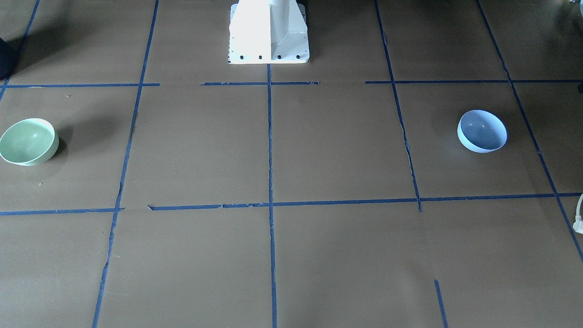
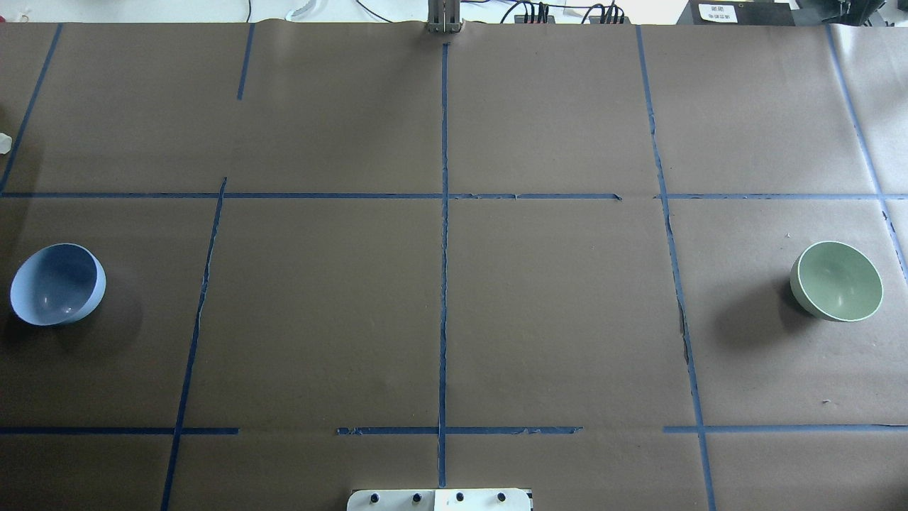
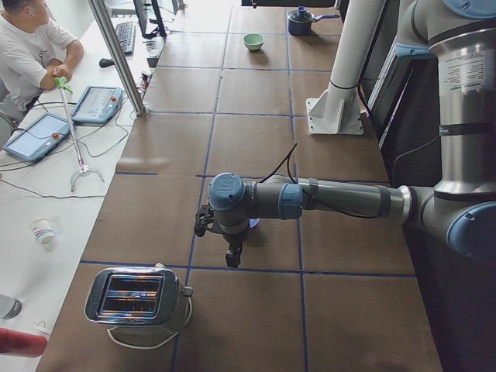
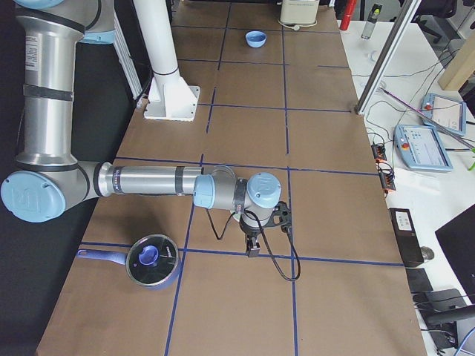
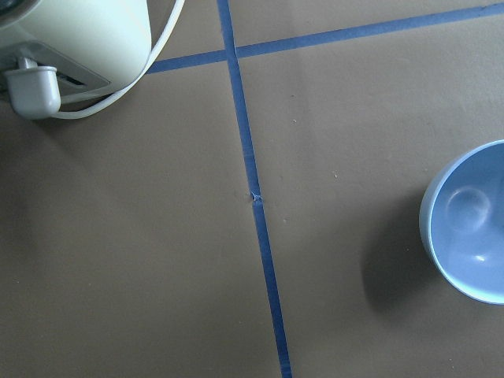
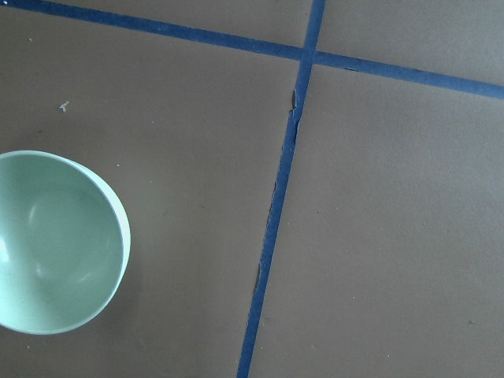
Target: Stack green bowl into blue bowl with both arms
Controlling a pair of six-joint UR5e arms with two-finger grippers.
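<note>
The green bowl (image 2: 837, 281) stands upright at the table's right end; it also shows in the front view (image 1: 28, 141) and the right wrist view (image 6: 55, 240). The blue bowl (image 2: 58, 284) stands upright at the left end, and shows in the front view (image 1: 482, 130) and the left wrist view (image 5: 472, 224). The left gripper (image 3: 232, 258) hangs over the table beside the blue bowl. The right gripper (image 4: 252, 248) hangs near the green bowl, which the arm hides there. Both grippers show only in the side views, so I cannot tell if they are open or shut.
A chrome toaster (image 3: 136, 298) with a white cord stands at the left end near the blue bowl. A dark pot with a glass lid and a blue knob (image 4: 152, 261) stands at the right end. The white pedestal (image 1: 268, 32) is at the robot's side. An operator (image 3: 31, 46) sits beyond the table.
</note>
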